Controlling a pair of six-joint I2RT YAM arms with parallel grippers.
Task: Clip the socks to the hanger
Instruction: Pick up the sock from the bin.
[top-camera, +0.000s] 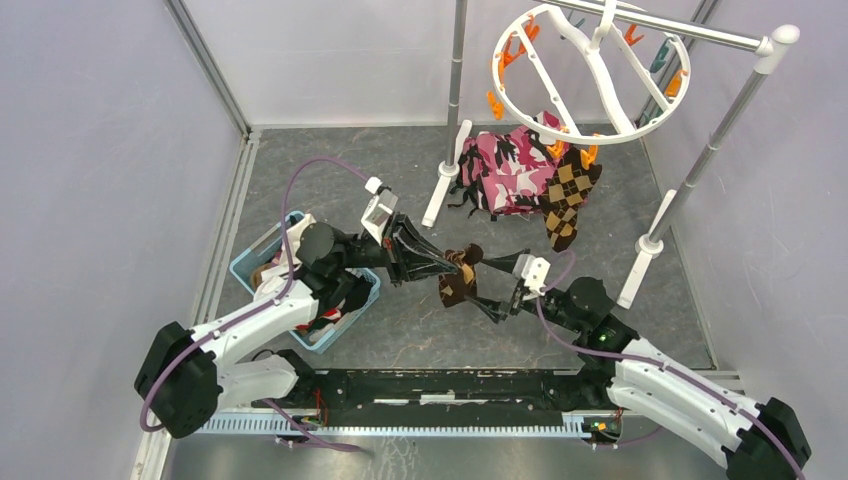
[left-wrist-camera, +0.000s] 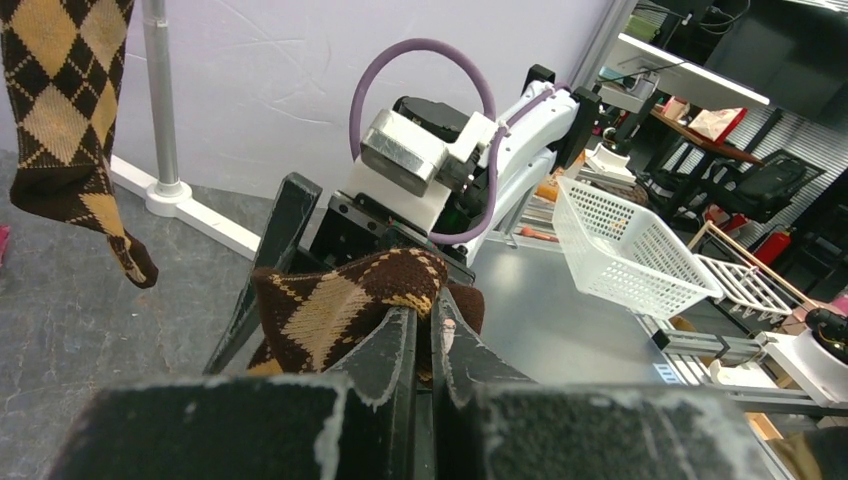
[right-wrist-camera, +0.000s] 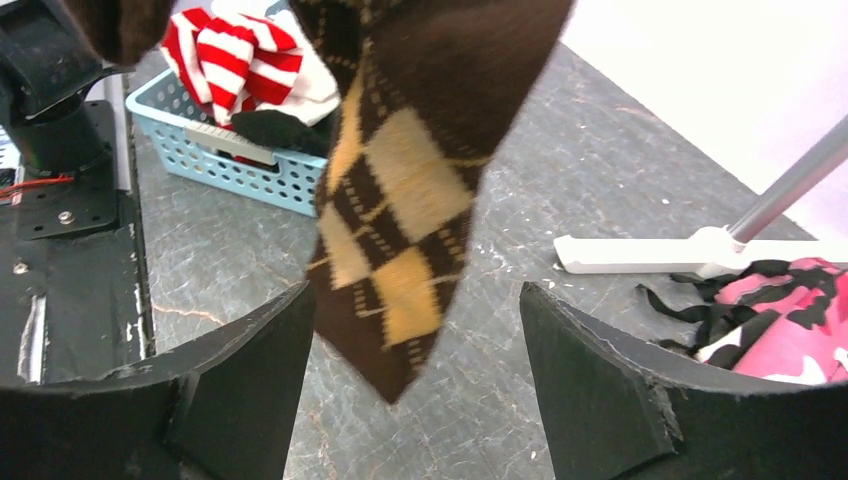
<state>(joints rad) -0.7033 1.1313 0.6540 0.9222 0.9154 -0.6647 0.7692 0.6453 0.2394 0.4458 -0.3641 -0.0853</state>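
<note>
Near the desk (top-camera: 420, 330) centre, the left end effector (left-wrist-camera: 425, 335) pinches a sock (right-wrist-camera: 400, 200); the right end effector (right-wrist-camera: 415, 293) stands open around its hanging end. A grip too low may let the sock slip.

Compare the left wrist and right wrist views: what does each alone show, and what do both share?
Only the left wrist view: the shut left hand, a second argyle sock hanging, a white basket. Only the right wrist view: the blue basket, a striped sock, the camouflage cloth. Both: the held argyle sock and the open right hand.
</note>
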